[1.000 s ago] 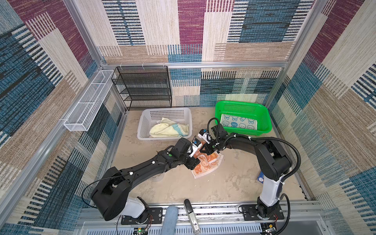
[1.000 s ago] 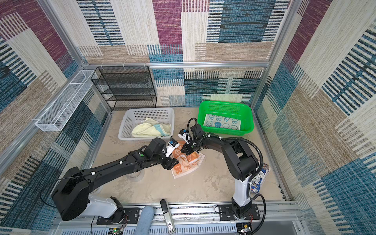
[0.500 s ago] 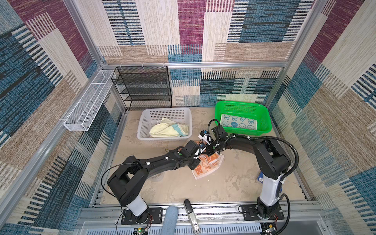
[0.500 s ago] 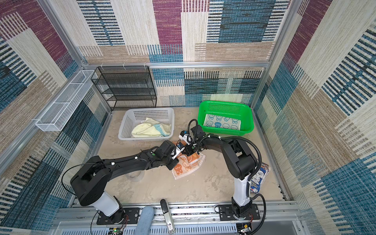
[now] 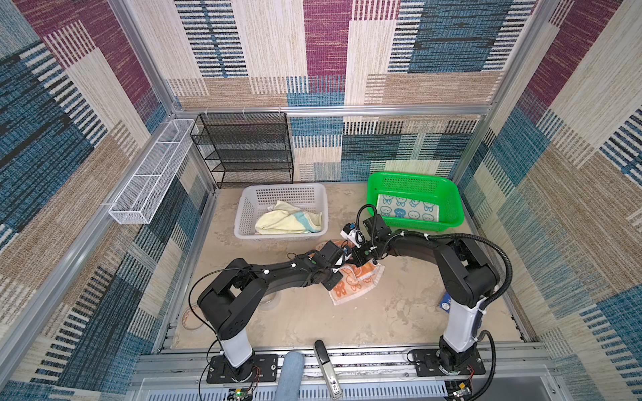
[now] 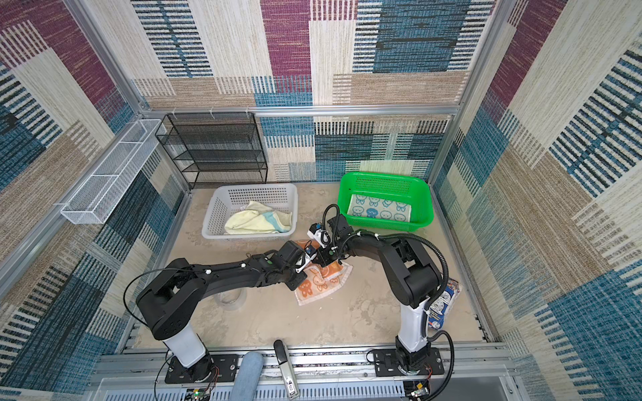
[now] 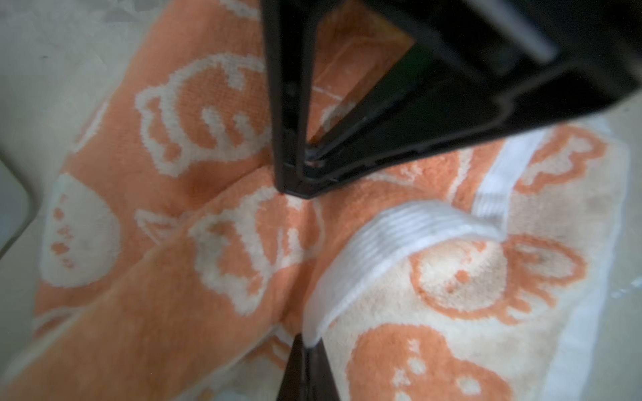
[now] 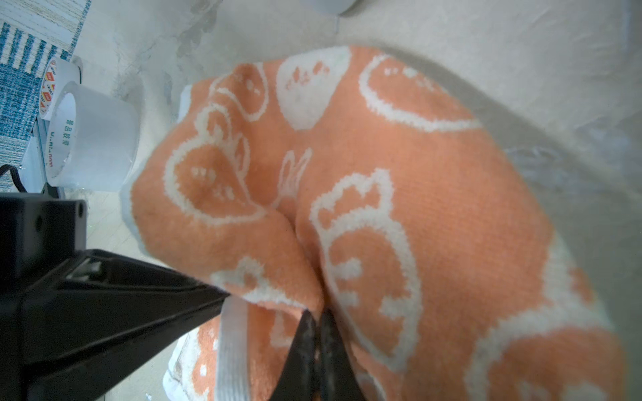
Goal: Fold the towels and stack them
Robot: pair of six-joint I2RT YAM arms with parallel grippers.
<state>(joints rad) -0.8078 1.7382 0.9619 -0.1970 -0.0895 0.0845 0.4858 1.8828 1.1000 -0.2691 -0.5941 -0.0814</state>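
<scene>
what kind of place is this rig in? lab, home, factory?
Probably a lab robot cell, not a home: aluminium frame hung with patterned fabric walls, left arm and right arm bolted to a front rail, with an orange towel, white basket and green basket as props.

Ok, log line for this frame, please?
orange towel: crumpled on table | left gripper: shut on hem | right gripper: shut on fold | blue-bunny towel: flat in green basket
</scene>
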